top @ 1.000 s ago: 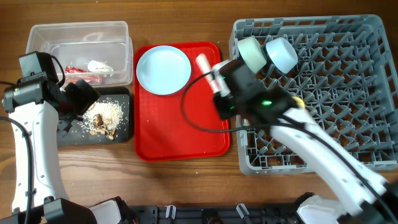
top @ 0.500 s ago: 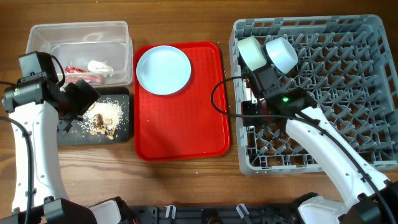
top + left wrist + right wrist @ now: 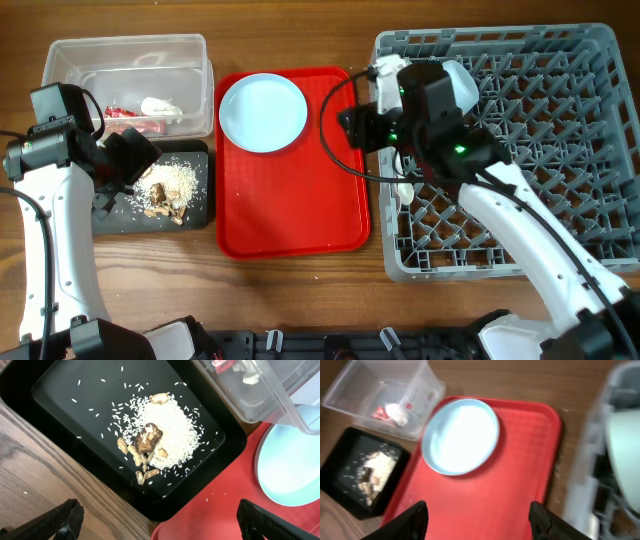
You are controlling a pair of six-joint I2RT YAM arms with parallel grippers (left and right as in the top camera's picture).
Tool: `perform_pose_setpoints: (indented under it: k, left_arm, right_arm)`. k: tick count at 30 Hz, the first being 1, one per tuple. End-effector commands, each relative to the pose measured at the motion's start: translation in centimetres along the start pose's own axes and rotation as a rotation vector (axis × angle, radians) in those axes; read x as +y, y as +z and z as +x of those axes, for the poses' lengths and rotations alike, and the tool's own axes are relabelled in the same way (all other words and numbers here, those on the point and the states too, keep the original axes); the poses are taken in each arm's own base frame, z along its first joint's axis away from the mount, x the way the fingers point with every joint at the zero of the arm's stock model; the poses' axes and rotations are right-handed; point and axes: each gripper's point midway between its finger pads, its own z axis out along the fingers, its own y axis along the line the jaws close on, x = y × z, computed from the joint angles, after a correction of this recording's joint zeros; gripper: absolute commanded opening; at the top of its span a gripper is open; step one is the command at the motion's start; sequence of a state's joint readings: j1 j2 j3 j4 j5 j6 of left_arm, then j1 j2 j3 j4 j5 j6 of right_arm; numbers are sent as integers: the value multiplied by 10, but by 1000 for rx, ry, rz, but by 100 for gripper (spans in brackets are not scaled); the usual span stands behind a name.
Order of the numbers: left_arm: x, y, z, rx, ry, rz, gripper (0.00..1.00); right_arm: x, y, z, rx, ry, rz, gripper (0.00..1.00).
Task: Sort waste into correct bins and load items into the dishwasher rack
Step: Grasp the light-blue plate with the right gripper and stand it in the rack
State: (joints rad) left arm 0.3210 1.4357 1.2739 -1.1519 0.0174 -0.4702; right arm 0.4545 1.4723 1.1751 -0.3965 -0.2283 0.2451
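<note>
Right tool (image 3: 479, 522) spread, tilted over red tray (image 3: 520, 460)

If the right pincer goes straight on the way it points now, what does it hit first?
Most likely the bare red tray, just beside the plate. Nothing shows between the open right pincer and it; depth is unclear.

worktop (image 3: 300, 290): brown wood, grained, matt
tub (image 3: 125, 42): clear plastic, smooth
black tray (image 3: 60, 390): matt plastic
red tray (image 3: 300, 210): smooth plastic, faint sheen
plate (image 3: 263, 112): smooth, glossy
rack (image 3: 560, 150): grey plastic, matt
scraps (image 3: 165, 435): rough, crumbly
</note>
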Motion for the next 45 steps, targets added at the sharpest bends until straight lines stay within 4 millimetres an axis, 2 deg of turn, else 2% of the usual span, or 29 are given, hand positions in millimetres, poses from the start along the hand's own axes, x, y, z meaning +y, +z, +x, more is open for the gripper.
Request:
perform_pose_setpoints:
  k: [1,3,5,7,9,12,14,17,20,21,23,27,28,30,31,34,36,38,41,42,45]
  left_arm:
    - [-3,-6,-2,-19,-10,21,100]
    - [-3,-6,-3,-22,-11,23,100]
    - [-4,-6,-4,-26,-11,25,100]
    - [-4,-6,-4,-27,-10,26,100]
    - [-4,-6,-5,-28,-11,27,100]
    - [-4,-6,-5,-28,-10,27,100]
    - [-4,-6,-5,-28,-10,27,100]
    - [-4,-6,-4,-28,-10,26,100]
    - [-4,-6,-4,-28,-10,26,100]
    - [-4,-6,-4,-28,-10,26,100]
    - [-4,-6,-4,-28,-10,27,100]
    - [-4,-6,-4,-28,-10,26,100]
    - [-4,-6,-4,-28,-10,26,100]
    - [-4,-6,-4,-28,-10,26,100]
    - [-4,-6,-4,-28,-10,26,100]
    - [-4,-6,-4,-28,-10,26,100]
    - [-4,-6,-4,-27,-10,26,100]
    - [-4,-6,-4,-27,-10,26,100]
    - [-4,-6,-5,-28,-10,27,100]
    - [-4,-6,-5,-28,-10,27,100]
    - [-4,-6,-4,-28,-10,27,100]
  right_arm:
    - [19,45,5,7,-16,-44,66]
    - [18,72,1,4,-24,35,67]
    - [13,89,-14,21,-30,106,67]
    - [8,110,-16,74,-26,141,68]
    - [0,133,-2,132,-17,159,68]
    - [-13,169,41,237,64,166,63]
    - [-16,184,59,277,90,159,63]
    - [-25,198,80,315,174,188,63]
    - [-30,202,98,369,206,205,63]
    - [-34,199,103,384,206,229,55]
    - [-39,196,109,408,206,255,47]
    - [-45,187,122,463,224,302,29]
    - [-48,184,124,478,229,311,19]
    - [-50,180,127,493,238,322,7]
    - [-51,177,127,499,240,325,4]
    - [-51,166,118,490,247,328,4]
    - [-47,150,94,440,237,322,4]
    - [-53,120,68,377,218,388,4]
    - [-60,51,19,240,164,510,4]
    - [-61,20,0,175,148,549,4]
    - [-71,-47,-31,56,126,632,4]
